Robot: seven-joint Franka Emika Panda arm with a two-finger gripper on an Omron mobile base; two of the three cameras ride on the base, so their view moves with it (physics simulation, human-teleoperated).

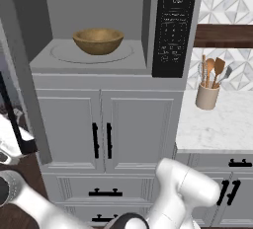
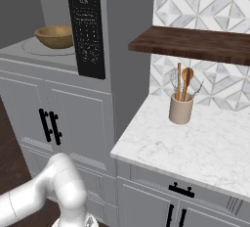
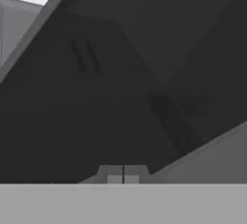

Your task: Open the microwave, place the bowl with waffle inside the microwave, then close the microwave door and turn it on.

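Right, my tool [image 3: 123, 177] is clenched, its two fingertips pressed together with nothing between them. Directly ahead of the tool I see dark tinted glass, the microwave door [image 3: 120, 97], very near the tips; whether they touch it I cannot tell. The door's grey frame runs along the upper left of the glass in my hand view, and faint reflections of two black cabinet handles sit in the pane above and left of the tool.

From the left base view, the door [image 1: 22, 99] is swung open on the left, edge-on to me, with the arm reaching low toward it. The microwave [image 1: 99, 65] cavity is open, and the bowl with waffle [image 1: 98, 40] sits on the round turntable inside, roughly centred, well above the tool and off to its right. I see the bowl's wooden wall and rim, but its contents are not visible to me from this angle. The black button panel [image 1: 174, 25] stands to the right of the cavity.

Below the microwave are the grey cabinet doors [image 1: 104, 129] with paired black handles. Far to the right, a beige utensil cup [image 2: 181, 108] with wooden spoons stands on the marble tabletop [image 2: 195, 143], beneath a dark wooden shelf [image 2: 195, 42].
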